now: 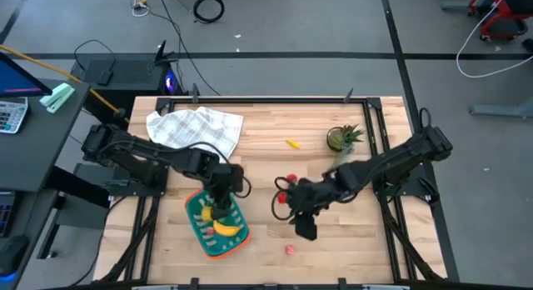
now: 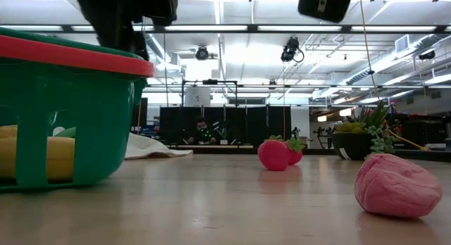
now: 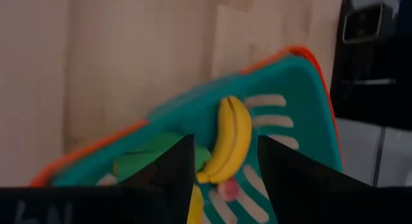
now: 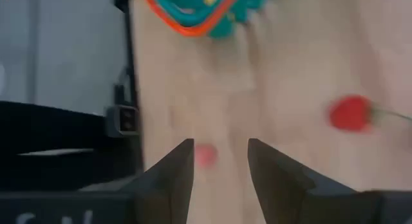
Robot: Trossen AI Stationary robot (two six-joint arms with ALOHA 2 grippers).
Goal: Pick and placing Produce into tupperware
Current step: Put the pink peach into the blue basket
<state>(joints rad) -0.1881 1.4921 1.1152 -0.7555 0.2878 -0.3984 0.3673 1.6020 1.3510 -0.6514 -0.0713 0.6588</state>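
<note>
The teal tupperware [image 1: 210, 241] with an orange rim sits at the table's near left. It holds a yellow banana [image 3: 232, 137], a green vegetable [image 3: 149, 158], a small pink piece [image 3: 227, 189] and something yellow [image 3: 195, 208] half hidden by a finger. My left gripper [image 1: 221, 198] [image 3: 225, 163] hovers open over the container. My right gripper [image 1: 305, 226] [image 4: 219, 161] is open above the bare wood, high over the table, with a pink piece [image 1: 290, 249] [image 4: 206, 154] lying nearer the front. Red strawberries [image 1: 291, 181] [image 2: 278, 153] lie near the table's middle. A tiny yellow-orange piece [image 1: 292, 143] lies farther back.
A white checked cloth [image 1: 196, 127] lies bunched at the far left. A green potted plant [image 1: 343, 138] stands far right of centre. Bare wood stretches between the container and the pink piece [image 2: 398, 185]. The low view shows the container's wall [image 2: 70, 111] close up on its left.
</note>
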